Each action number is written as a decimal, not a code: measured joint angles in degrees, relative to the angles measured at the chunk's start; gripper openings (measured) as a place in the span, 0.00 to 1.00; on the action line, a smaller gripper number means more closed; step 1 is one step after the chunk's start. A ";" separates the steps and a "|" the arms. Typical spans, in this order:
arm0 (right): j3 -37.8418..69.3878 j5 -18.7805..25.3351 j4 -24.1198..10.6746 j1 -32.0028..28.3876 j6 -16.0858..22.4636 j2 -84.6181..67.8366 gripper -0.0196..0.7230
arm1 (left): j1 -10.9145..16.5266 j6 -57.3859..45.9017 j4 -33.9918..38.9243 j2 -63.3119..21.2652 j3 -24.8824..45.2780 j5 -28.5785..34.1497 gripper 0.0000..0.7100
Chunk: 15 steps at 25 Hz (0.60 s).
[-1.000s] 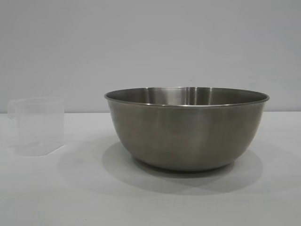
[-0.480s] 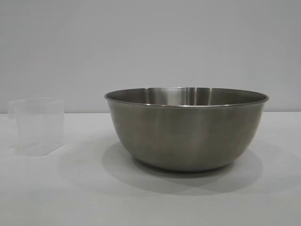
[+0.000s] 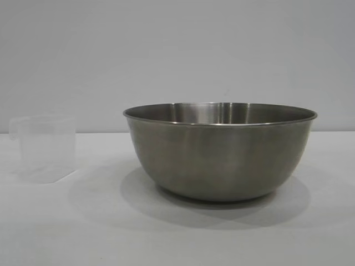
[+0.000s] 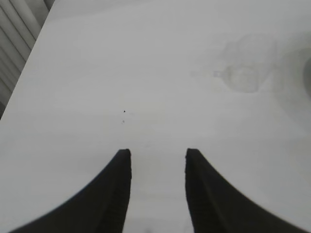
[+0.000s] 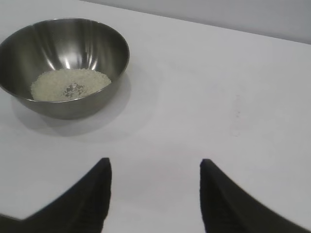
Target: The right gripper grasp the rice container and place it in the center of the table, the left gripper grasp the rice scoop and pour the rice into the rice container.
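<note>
Exterior view – white table (image 3: 177, 238), grey wall (image 3: 177, 50), steel rice container (image 3: 220, 152)

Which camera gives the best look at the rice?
The right wrist view: it looks down into the rice container, where the rice lies. The exterior view shows only the container's side; the left wrist view shows no rice.

I see a plain pale grey wall (image 3: 177, 50) running straight behind the flat white counter (image 3: 177, 238), meeting it in one level line. Light falls soft and even, leaving wide, faint grey shadows on the counter top. In the left wrist view, past the counter's edge, I make out pale ribbed vertical slats (image 4: 14, 34) and a dark strip below them.
</note>
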 joint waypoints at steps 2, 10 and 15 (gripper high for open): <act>0.00 0.00 0.00 0.00 0.00 0.00 0.54 | 0.00 0.00 0.00 0.00 0.00 0.00 0.32; 0.00 0.00 3.61 0.00 0.00 0.00 0.54 | 0.00 0.00 0.00 0.00 0.00 0.00 0.32; 0.00 0.00 4.06 0.00 0.00 0.00 0.54 | 0.00 0.00 0.00 0.00 0.00 0.00 0.32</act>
